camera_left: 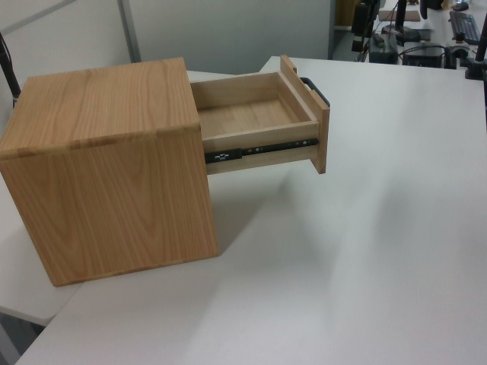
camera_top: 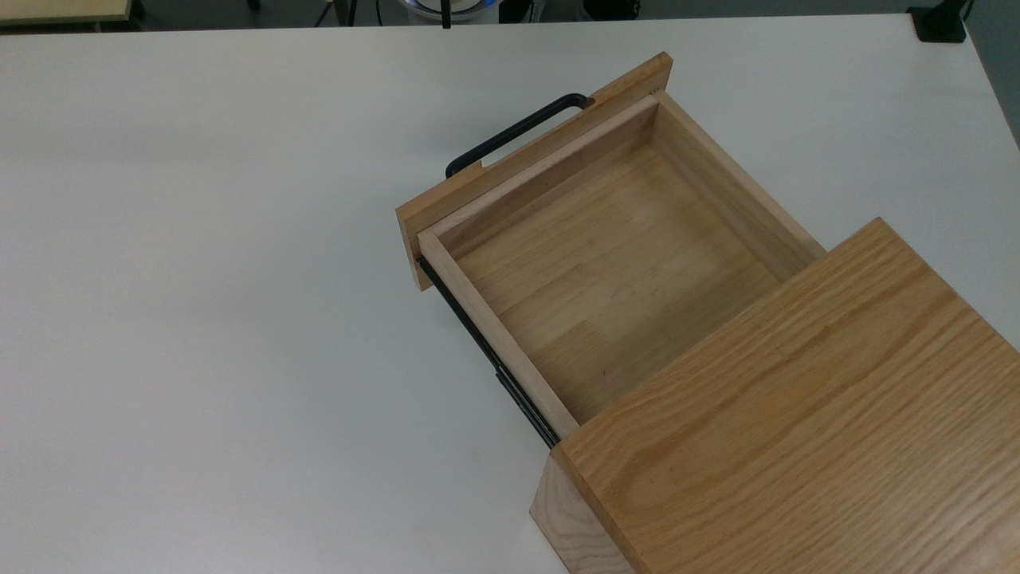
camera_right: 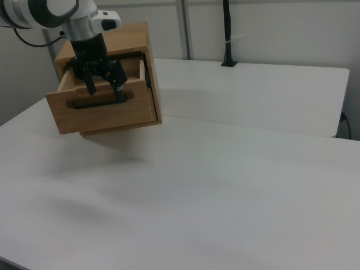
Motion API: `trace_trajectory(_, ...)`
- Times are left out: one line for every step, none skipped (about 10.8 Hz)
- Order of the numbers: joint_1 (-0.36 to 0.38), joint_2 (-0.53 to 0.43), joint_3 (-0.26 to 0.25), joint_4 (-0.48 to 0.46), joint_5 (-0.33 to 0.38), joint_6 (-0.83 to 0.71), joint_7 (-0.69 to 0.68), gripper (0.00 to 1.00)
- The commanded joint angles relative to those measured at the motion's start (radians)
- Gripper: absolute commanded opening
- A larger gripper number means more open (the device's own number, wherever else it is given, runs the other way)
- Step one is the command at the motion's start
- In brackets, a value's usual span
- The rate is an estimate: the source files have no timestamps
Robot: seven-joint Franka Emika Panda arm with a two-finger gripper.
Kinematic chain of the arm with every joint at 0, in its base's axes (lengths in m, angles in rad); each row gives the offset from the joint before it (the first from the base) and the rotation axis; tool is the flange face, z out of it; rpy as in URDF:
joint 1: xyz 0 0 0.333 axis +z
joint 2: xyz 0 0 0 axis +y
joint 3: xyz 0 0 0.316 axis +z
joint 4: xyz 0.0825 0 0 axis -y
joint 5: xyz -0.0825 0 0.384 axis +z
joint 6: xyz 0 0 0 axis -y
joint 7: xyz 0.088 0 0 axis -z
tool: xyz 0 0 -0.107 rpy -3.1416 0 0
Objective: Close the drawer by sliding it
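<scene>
- Bright, even overhead light; no harsh glare on white table [camera_top: 199, 319].
- Soft shadow under drawer [camera_left: 262, 125], left view.
- Right view: faint blurry shadows below drawer.

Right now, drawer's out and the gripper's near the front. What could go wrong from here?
1. The gripper is high above the table, out beyond the handle; a low push may catch the handle instead of the panel.
2. The cabinet sits across the seam between two tables; a hard shove on the drawer could slide it back.
</scene>
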Motion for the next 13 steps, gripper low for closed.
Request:
trace_trajectory(0.019,-0.011,-0.013,-0.009,-0.018,-0.028,-0.016,1.0)
trace_trajectory(0.019,-0.011,-0.013,-0.009,-0.018,-0.028,-0.018,1.0)
trace_trajectory(0.019,-0.011,-0.013,-0.009,-0.018,-0.028,-0.016,1.0)
trace_trajectory(0.019,-0.011,-0.013,-0.009,-0.018,-0.028,-0.015,1.0)
trace_trajectory(0.019,-0.011,-0.013,-0.009,-0.018,-0.028,-0.016,1.0)
trace_trajectory(0.018,-0.013,-0.013,-0.009,-0.018,-0.028,-0.018,1.0)
trace_trajectory(0.018,-0.013,-0.013,-0.009,-0.018,-0.028,-0.019,1.0)
trace_trajectory(0.018,-0.013,-0.013,-0.009,-0.018,-0.028,-0.021,1.0)
trace_trajectory(0.018,-0.013,-0.013,-0.011,-0.018,-0.029,-0.036,1.0)
trace_trajectory(0.018,-0.013,-0.013,-0.011,-0.018,-0.029,-0.066,1.0)
trace_trajectory(0.016,-0.013,-0.013,-0.011,-0.018,-0.029,-0.088,1.0)
trace_trajectory(0.015,-0.013,-0.013,-0.011,-0.021,-0.038,-0.111,1.0)
trace_trajectory(0.012,-0.014,-0.013,-0.011,-0.021,-0.049,-0.16,1.0)
